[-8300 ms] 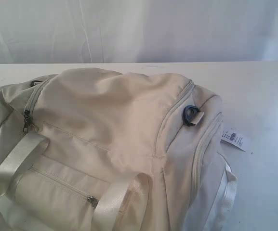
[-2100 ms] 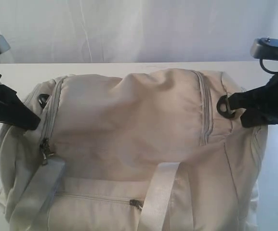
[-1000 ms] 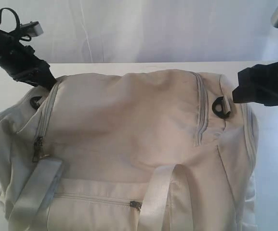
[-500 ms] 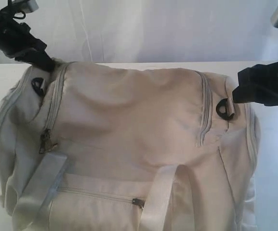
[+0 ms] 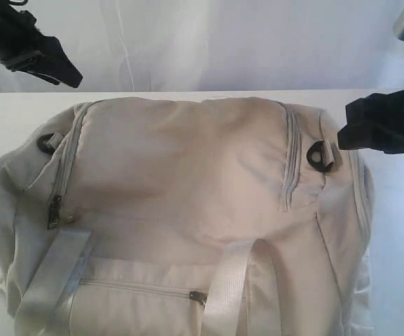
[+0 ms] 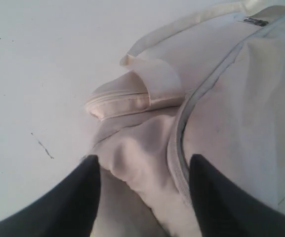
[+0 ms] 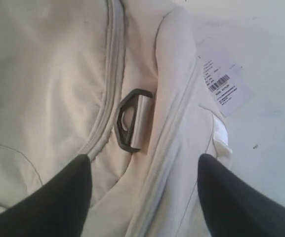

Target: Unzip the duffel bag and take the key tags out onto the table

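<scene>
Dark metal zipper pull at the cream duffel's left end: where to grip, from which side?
Pinch the dangling dark metal zipper pull, not the slider. It lies flat on the cream duffel bag by the webbing handle, so probably come from above, jaws across its narrow width.

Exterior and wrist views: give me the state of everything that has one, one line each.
Duffel bag: lying on the table, every zipper in view shut.
Front pocket zipper: shut.
Left gripper: open, empty, above the bag's end.
Right gripper: open, empty, over the D-ring.
D-ring: flat against the bag, ungripped.
Paper label: flat on the table.
Key tags: not in view.
</scene>
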`<control>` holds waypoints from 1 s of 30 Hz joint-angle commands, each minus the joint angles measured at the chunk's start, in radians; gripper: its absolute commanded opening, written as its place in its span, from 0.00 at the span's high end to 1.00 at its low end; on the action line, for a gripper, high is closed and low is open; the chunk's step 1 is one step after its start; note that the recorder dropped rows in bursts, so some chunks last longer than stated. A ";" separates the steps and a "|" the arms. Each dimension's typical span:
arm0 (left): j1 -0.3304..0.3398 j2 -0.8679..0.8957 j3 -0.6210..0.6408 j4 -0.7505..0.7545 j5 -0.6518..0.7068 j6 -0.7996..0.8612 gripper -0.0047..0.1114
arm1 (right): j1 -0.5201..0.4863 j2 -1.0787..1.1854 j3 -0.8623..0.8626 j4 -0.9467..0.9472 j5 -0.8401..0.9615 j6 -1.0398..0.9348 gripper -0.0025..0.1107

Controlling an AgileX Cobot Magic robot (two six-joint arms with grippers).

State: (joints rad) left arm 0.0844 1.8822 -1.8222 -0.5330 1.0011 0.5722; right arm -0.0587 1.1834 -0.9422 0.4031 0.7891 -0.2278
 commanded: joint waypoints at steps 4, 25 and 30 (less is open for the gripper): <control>0.021 -0.109 -0.005 0.032 0.067 -0.051 0.45 | -0.004 -0.004 -0.004 0.053 -0.011 -0.082 0.46; 0.117 -0.972 0.908 -0.026 -0.075 -0.069 0.61 | 0.730 0.190 -0.033 0.569 -0.379 -1.004 0.56; 0.117 -1.103 1.033 0.135 -0.207 -0.235 0.62 | 0.819 0.379 -0.133 0.534 -0.503 -0.979 0.56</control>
State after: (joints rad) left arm 0.1987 0.8365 -0.8433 -0.4778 0.8562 0.4349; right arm 0.7284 1.4775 -1.0209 0.9418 0.3372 -1.1961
